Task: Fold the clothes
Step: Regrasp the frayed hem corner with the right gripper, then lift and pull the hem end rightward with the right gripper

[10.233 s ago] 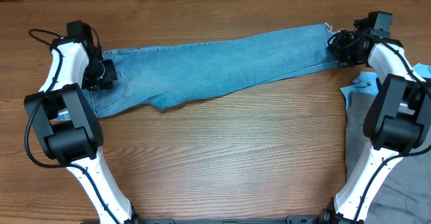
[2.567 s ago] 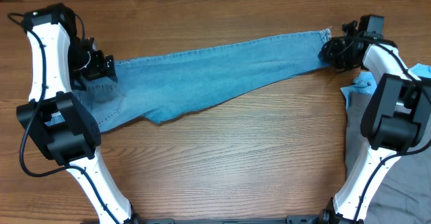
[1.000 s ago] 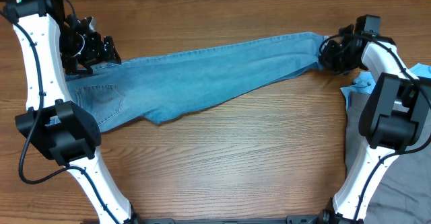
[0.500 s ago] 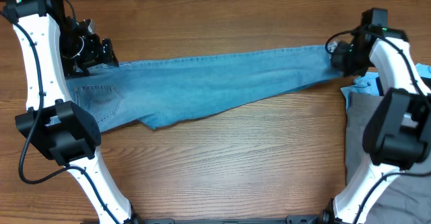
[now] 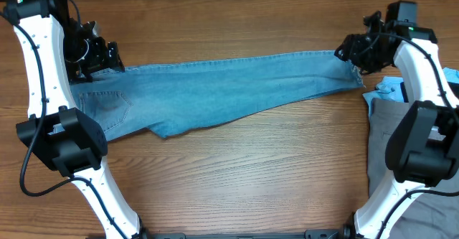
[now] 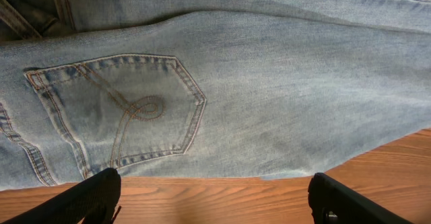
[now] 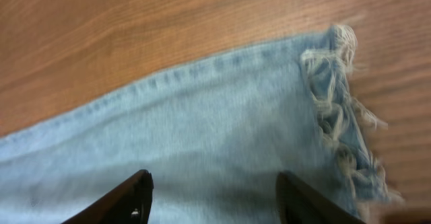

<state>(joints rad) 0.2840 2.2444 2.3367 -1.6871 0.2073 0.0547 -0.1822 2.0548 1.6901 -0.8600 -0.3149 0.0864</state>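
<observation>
The light blue jeans [image 5: 229, 88] lie flat across the table, waist at the left and frayed hem [image 5: 353, 72] at the right. My left gripper [image 5: 97, 56] hovers open at the waist end. In the left wrist view its fingertips [image 6: 94, 196] stand wide apart over bare wood, just off the edge below the stitched back pocket [image 6: 121, 113], and the gripper [image 6: 215, 200] holds nothing. My right gripper [image 5: 353, 52] is open above the leg end. In the right wrist view the gripper [image 7: 215, 197] straddles the denim [image 7: 202, 136] beside the frayed hem [image 7: 337, 109], with nothing gripped.
A pale-blue garment [image 5: 387, 90] and grey trousers [image 5: 393, 153] lie at the right edge, under the right arm. Bare wooden table [image 5: 244, 167] stretches in front of the jeans. Both arm bases stand at the front corners.
My right gripper has opened and let go of the hem, then drawn back a little. The leg end now lies flat on the table. The left arm has moved up.
</observation>
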